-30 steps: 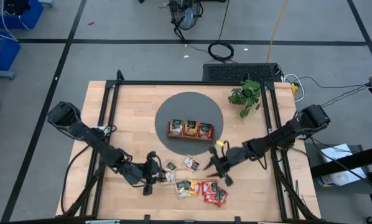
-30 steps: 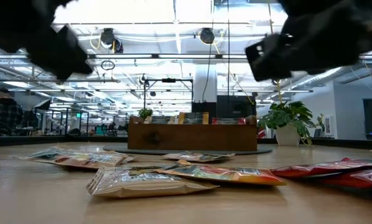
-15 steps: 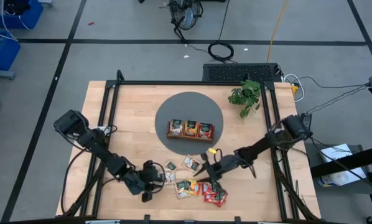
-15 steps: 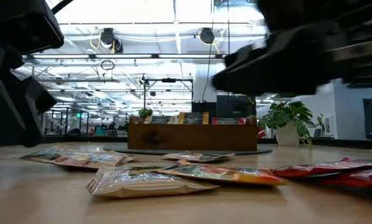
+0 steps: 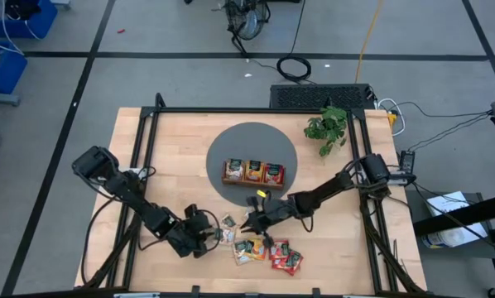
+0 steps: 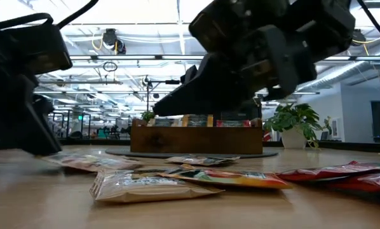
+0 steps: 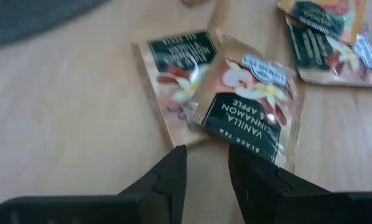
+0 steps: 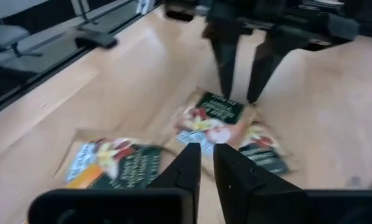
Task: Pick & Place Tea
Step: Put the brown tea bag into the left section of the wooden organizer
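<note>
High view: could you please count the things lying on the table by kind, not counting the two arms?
Loose tea sachets: about 7, some overlapping, near the left tool and the right tool
Wooden tray: 1
Plant: 1
Round grey mat: 1
Total: about 10

Over the last second the right gripper (image 5: 252,221) has slid leftward across the lower middle of the high view, from right of the loose tea sachets (image 5: 264,248) to just above them, beside the sachet (image 5: 255,217) lying closest to the grey mat. Its arm has stretched out with it, the elbow drawing in from the right edge of the worktop. The left gripper (image 5: 213,235) has come down, up against the leftmost sachet (image 5: 228,222) of the scatter.
</note>
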Controlling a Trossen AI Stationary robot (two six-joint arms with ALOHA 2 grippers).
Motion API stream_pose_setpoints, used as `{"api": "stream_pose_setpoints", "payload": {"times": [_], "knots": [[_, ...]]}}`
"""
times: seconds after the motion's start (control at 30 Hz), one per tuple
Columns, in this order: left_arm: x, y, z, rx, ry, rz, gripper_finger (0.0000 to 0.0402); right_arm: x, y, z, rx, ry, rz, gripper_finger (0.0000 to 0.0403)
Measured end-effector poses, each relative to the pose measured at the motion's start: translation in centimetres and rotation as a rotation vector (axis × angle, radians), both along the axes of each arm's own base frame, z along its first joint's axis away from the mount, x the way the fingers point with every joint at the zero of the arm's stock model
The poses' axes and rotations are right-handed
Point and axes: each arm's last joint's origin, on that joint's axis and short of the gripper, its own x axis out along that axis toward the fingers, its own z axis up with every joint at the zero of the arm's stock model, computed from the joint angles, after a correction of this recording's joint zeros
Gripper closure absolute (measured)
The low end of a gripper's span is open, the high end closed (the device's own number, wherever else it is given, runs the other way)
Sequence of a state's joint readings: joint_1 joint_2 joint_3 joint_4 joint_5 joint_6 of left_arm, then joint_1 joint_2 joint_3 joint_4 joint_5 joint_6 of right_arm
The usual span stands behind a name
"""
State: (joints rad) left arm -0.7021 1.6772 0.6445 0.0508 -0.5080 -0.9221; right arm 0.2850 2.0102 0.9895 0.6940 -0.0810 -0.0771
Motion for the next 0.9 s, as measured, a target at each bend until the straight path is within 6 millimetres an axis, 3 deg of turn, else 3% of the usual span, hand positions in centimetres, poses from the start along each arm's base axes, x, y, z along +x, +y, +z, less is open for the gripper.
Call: {"api": "stream_pose_setpoints", "payload": {"times": [0.6,0.9], "knots": [[3.3,3.1,0.8,0.048,-0.086,-0.003,0.0279,-0.4,-0.2,-0.9,-0.026,0.098,0.066,0.038],[3.2,2.6,0.8,-0.091,-0.05,-0.054,0.0279,-0.2,-0.2,-0.5,-0.006,0.057,0.047,0.0375]]}}
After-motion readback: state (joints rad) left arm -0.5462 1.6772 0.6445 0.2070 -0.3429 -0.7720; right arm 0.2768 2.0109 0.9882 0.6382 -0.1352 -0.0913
